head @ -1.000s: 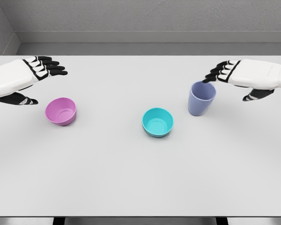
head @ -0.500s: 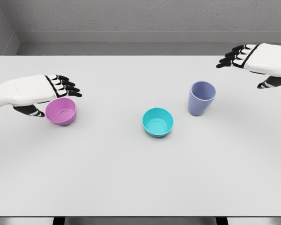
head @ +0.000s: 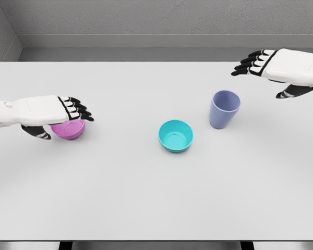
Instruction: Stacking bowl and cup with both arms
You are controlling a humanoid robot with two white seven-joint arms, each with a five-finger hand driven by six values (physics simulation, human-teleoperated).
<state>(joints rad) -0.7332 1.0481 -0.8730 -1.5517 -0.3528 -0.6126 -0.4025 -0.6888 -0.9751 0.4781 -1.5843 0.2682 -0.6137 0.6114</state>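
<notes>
The left hand (head: 52,112) comes in from the table's 9 o'clock edge and lies palm down over the pink bowl (head: 69,129), covering most of its rim; its dark fingers (head: 78,109) reach out flat past the bowl's far side toward 2 o'clock, and the thumb (head: 37,131) hangs down at the bowl's left wall. The fingers look extended rather than curled, and whether the hand actually touches or grips the bowl cannot be told. The bowl sits upright on the white table (head: 146,192), toward 9 o'clock. From there, toward the middle of the table, the teal bowl (head: 175,135) stands upright with its mouth open, well apart from the pink one. Just beyond it at 2 o'clock stands the blue cup (head: 224,109), upright, near the teal bowl but not touching it. The right hand (head: 274,65) hovers at the table's 2 o'clock corner, above and to the right of the cup and clear of it, fingers spread and pointing toward 9 o'clock, thumb hanging below, holding nothing.
</notes>
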